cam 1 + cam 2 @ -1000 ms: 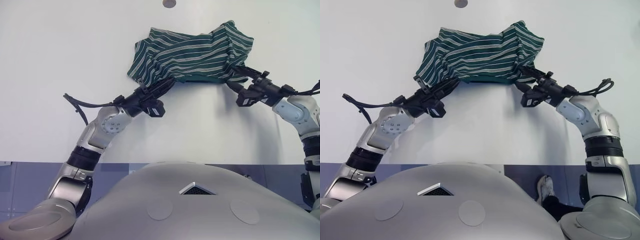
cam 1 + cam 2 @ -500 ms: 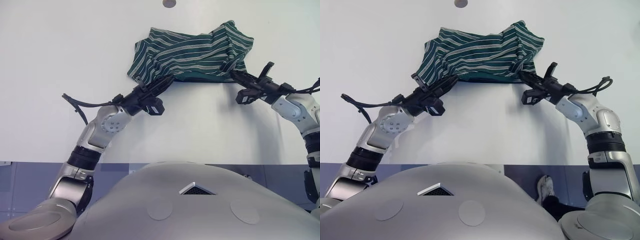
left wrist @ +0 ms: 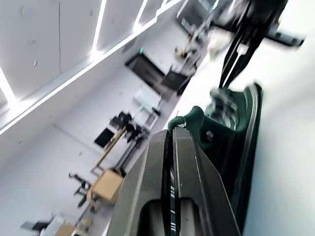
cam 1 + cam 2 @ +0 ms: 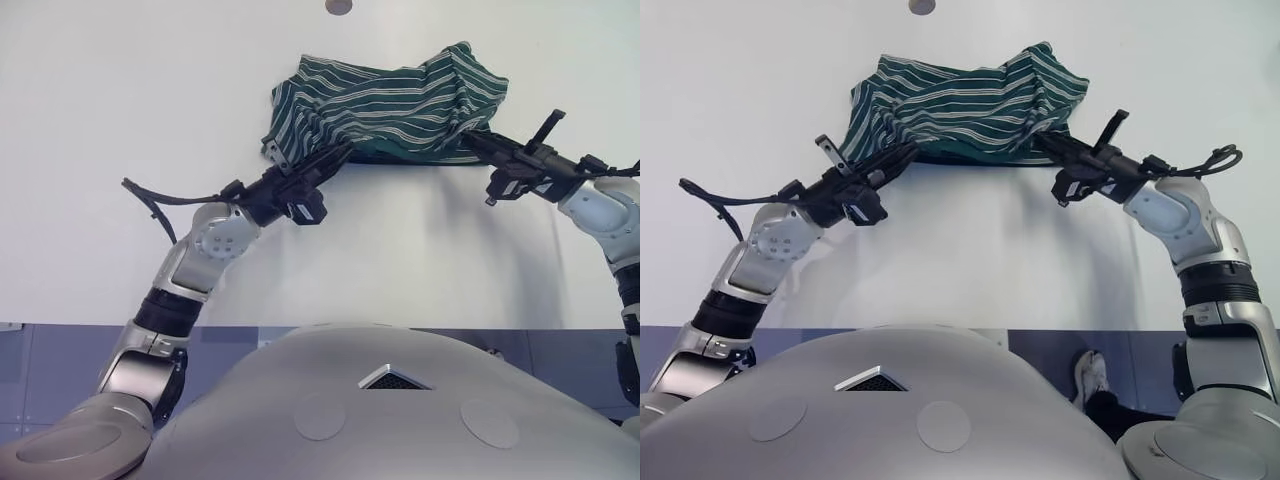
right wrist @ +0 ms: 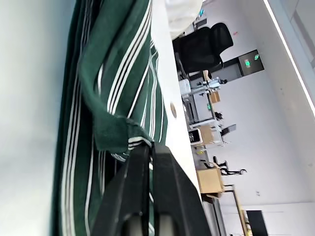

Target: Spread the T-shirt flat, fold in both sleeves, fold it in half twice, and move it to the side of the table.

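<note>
**Both jaws clamped on the T-shirt's near edge**

Nearest, the left arm point(image 4: 215, 245) reaches up from the near left and the right arm point(image 4: 600, 205) from the near right, both stretched over the white surface point(image 4: 120, 90) toward its far middle. The left jaws are pressed together on the near left edge of the T-shirt point(image 4: 385, 100); the left wrist view shows a green fold of cloth pinched at their tips. The right jaws are likewise closed on the near right edge, with striped cloth caught at their tips in the right wrist view. The T-shirt, dark green with white stripes, lies bunched and creased at the far middle of the surface, between the two jaws. Beyond it, a small round disc point(image 4: 339, 6) sits at the far edge.
</note>
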Robot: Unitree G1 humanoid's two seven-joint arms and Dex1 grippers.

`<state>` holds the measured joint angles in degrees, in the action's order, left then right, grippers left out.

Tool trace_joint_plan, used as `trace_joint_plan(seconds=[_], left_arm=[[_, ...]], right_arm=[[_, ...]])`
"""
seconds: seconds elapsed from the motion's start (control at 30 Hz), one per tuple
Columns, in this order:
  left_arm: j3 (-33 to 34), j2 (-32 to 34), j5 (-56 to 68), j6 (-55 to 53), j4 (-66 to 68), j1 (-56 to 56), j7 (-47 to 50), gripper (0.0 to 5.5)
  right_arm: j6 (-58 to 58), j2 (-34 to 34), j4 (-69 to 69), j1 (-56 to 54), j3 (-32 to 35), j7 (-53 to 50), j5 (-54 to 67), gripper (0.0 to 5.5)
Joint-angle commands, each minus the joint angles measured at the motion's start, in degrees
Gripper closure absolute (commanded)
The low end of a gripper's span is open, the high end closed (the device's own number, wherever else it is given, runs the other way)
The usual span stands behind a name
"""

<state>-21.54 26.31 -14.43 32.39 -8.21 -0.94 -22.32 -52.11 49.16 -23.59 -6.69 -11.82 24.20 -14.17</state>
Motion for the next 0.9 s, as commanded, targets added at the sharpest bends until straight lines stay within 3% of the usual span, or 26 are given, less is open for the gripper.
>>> trace_joint_plan(seconds=[0.03,0.17,0.33,0.53,0.6,0.7,0.9], left_arm=[[1.7,0.3,1.7,-0.8,0.1,1.8,-1.3,5.5],[3.3,-0.8,-7.3,-5.6,8.9,7.1,3.2,5.5],[-3.7,-2.1,-18.6,-7.5,22.9,17.1,1.8,5.5],[-17.0,1.1,-19.6,-8.2,31.8,21.3,-24.2,5.5],[-19.4,3.8,-14.6,-10.8,28.3,19.9,-36.4,5.5],[-20.4,8.9,-1.7,-20.9,16.6,14.4,-50.8,5.5],[-19.3,22.5,22.1,-38.8,-8.0,-1.0,-59.9,5.5]], right_arm=[[1.8,1.5,-0.2,-2.3,0.8,4.9,4.2,5.45],[3.7,-1.4,-2.7,-6.8,-1.1,6.0,-0.5,5.45],[6.6,-4.6,-10.2,-14.1,-6.8,10.2,-7.3,5.45],[15.0,-2.1,-10.4,-14.3,-13.0,35.4,-0.3,5.45],[21.0,0.9,-3.1,-10.1,-14.6,45.5,6.0,5.45],[28.2,5.6,9.6,-3.3,-15.3,52.9,13.8,5.45],[39.6,13.5,30.0,13.8,-15.1,53.5,21.7,5.45]])
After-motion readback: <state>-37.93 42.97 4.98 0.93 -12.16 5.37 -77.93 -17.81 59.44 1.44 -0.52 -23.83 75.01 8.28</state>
